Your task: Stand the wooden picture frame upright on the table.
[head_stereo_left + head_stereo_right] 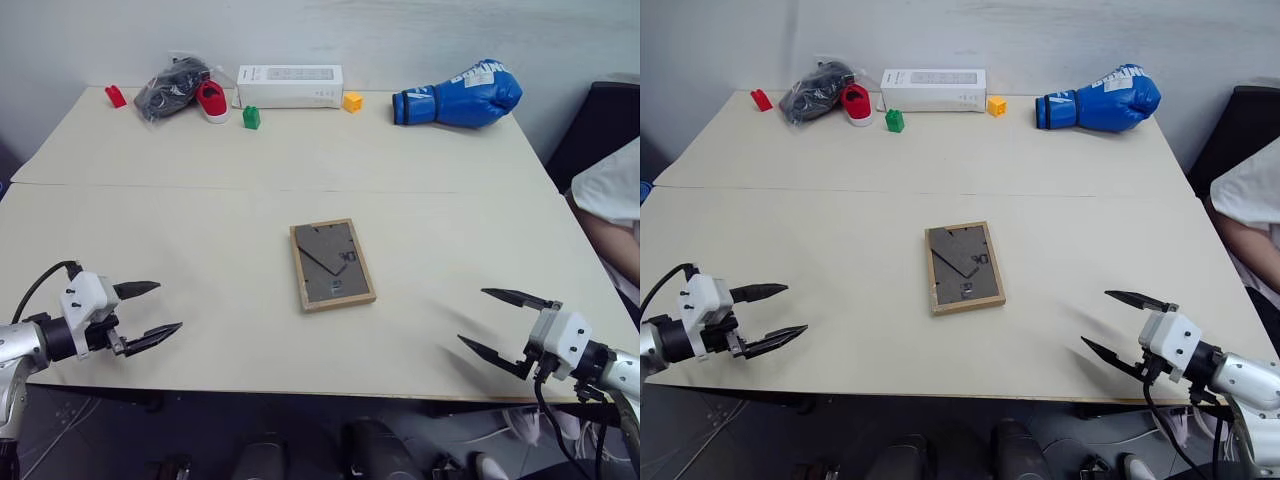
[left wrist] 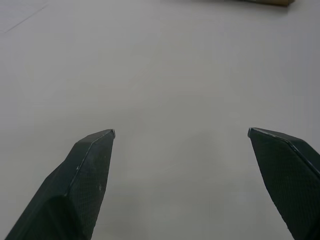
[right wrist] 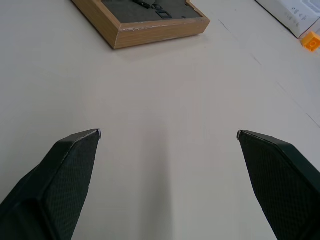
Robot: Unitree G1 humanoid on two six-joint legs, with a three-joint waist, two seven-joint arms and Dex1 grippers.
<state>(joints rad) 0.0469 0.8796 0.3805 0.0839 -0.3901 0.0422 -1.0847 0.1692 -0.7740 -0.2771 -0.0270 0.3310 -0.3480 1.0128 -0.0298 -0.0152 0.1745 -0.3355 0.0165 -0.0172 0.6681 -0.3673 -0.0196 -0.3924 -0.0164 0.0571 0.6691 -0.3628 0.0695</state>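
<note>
Cream bench, crossed by a seam line, backed by a pale wall. Wooden picture frame lies flat near the bench's middle, dark grey back panel up, stand folded. Left gripper hovers over the near left corner, fingers spread and empty; right gripper hovers over the near right corner, fingers likewise spread, grasping nothing. Along the far edge: white box, blue boxing glove, red shoe, green block.
</note>
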